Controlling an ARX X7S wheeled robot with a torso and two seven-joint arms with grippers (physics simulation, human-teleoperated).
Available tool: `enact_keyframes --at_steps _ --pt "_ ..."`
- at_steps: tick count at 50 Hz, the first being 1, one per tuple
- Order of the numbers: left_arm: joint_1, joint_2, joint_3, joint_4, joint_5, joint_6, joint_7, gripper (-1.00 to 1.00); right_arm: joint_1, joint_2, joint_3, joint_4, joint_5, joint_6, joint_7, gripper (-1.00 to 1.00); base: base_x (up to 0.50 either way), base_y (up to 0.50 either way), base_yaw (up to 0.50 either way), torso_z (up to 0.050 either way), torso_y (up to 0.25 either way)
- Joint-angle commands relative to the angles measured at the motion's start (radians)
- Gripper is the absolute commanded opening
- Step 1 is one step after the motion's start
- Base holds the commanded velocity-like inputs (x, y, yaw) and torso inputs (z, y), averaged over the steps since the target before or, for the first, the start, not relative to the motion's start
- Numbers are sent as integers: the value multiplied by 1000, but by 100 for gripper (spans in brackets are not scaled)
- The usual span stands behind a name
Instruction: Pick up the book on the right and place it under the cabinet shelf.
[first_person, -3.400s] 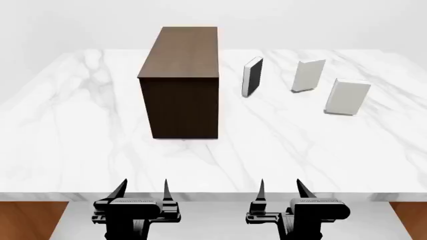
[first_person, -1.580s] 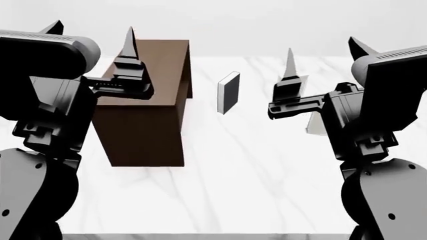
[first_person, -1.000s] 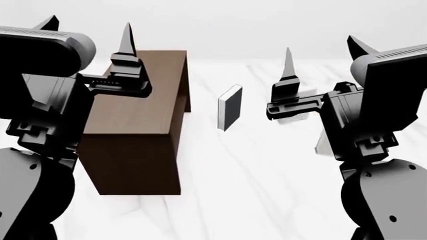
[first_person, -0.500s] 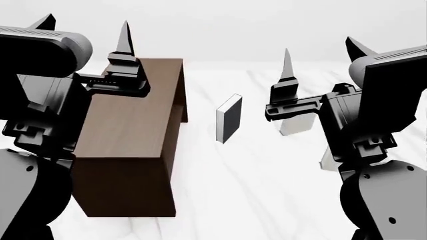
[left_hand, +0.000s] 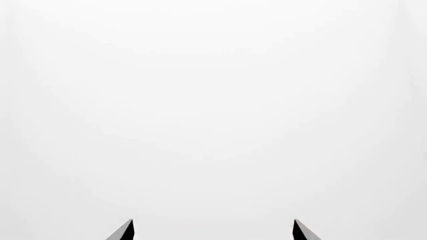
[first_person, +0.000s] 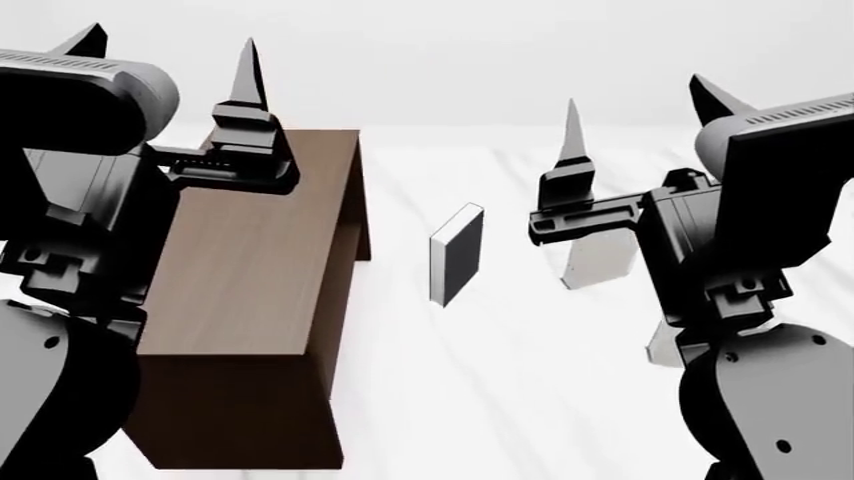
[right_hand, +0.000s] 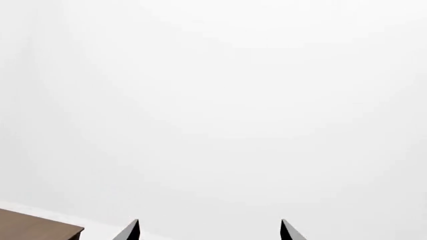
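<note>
In the head view both arms are raised in front of me. My left gripper (first_person: 167, 45) is open and empty above the tall dark-brown cabinet (first_person: 260, 270); its right side is open, and a shelf edge shows partway down. My right gripper (first_person: 638, 98) is open and empty, high above the books. The rightmost pale book (first_person: 663, 345) shows only as a sliver behind my right arm. The wrist views show only the open fingertips of the left gripper (left_hand: 213, 230) and the right gripper (right_hand: 209, 230) against blank white, and a brown cabinet corner in the right one.
A black-covered book (first_person: 457, 253) stands upright right of the cabinet. A second pale book (first_person: 598, 265) stands behind my right gripper's finger. All rest on a white marble table (first_person: 507, 400). A cabinet corner (right_hand: 33, 227) shows in the right wrist view.
Both arms rose from low at the table's front edge to high in the view. Since then the cabinet and books have slid lower and grown larger in the head view.
</note>
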Motion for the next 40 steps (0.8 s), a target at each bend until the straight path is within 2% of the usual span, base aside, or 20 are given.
enact_keyframes --at_steps 1,10,19,27,30,33,37,40 --pt "-3 -4 -3 3 -15 -6 -10 100 -11 3 -1 3 6 -19 3 100 445 0 0 0 0" --pt "-4 -7 -2 1 -24 -2 -19 100 -17 2 4 6 13 -23 6 100 381 0 0 0 1" --pt "-14 -7 -9 11 -41 -18 -28 100 -18 9 -3 2 16 -13 12 100 110 0 0 0 1" --pt "-56 7 -39 59 -80 -95 -45 100 84 38 16 -31 74 172 -46 100 0 0 0 0 0" --pt "-82 9 -66 82 -135 -138 -75 100 160 75 21 -28 104 274 -88 100 0 0 0 0 0" --pt "-109 -17 -106 83 -275 -157 -167 100 232 141 34 5 194 333 -82 100 0 0 0 0 0" --pt "-138 -41 -156 82 -424 -182 -265 100 332 298 53 93 522 332 92 100 0 0 0 0 0" --pt "-120 -71 -177 80 -501 -170 -319 100 399 439 -44 138 555 285 58 100 0 0 0 0 0"
